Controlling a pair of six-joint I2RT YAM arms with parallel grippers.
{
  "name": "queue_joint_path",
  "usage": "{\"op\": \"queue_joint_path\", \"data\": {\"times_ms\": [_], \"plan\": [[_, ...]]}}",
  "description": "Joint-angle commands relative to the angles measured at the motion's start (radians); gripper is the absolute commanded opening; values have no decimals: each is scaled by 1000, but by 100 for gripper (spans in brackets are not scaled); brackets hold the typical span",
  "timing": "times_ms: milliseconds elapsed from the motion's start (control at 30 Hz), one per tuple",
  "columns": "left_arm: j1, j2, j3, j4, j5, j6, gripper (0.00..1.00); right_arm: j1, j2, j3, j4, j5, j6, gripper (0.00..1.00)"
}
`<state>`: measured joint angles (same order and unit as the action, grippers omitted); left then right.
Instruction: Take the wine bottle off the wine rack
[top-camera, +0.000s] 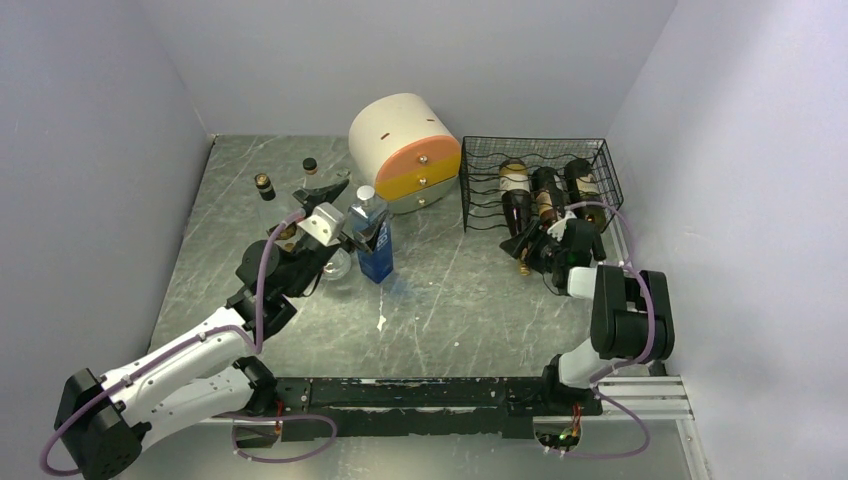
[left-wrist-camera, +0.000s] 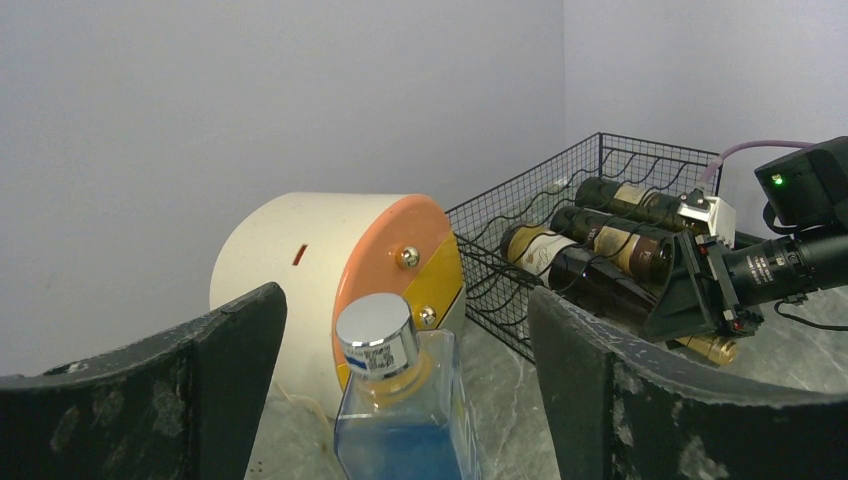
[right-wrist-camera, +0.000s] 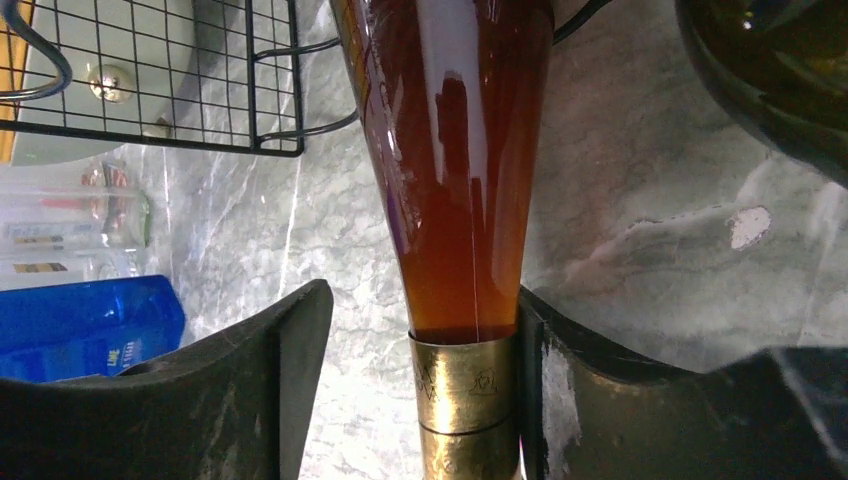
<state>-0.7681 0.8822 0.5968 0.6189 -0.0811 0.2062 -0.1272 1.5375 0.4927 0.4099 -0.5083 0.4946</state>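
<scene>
The right gripper (right-wrist-camera: 425, 300) straddles the gold-foiled neck of an amber wine bottle (right-wrist-camera: 460, 150), one finger touching and the other just apart, so it is not yet clamped. That bottle lies in the wine rack (top-camera: 480, 170), one of three there. Clamping and pulling it out remain. The left gripper (left-wrist-camera: 405, 298) hangs wide open facing one blue bottle (left-wrist-camera: 400, 440).

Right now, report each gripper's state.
Left gripper: open, facing the blue bottle, not gripping.
Right gripper: open around the wine bottle neck, gap on one side.

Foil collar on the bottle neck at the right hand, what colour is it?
Gold foil collar, clearest in the right wrist view.
</scene>
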Motion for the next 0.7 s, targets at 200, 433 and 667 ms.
{"op": "queue_joint_path", "data": {"times_ms": [200, 433, 667], "plan": [[-8, -15, -3, 30, 53, 40, 89, -14, 42, -24, 150, -64, 14, 37], [-16, -13, -4, 32, 55, 42, 92, -14, -49, -82, 95, -55, 28, 15], [-24, -1, -12, 46, 53, 32, 95, -14, -229, -153, 17, -68, 48, 14]]}}
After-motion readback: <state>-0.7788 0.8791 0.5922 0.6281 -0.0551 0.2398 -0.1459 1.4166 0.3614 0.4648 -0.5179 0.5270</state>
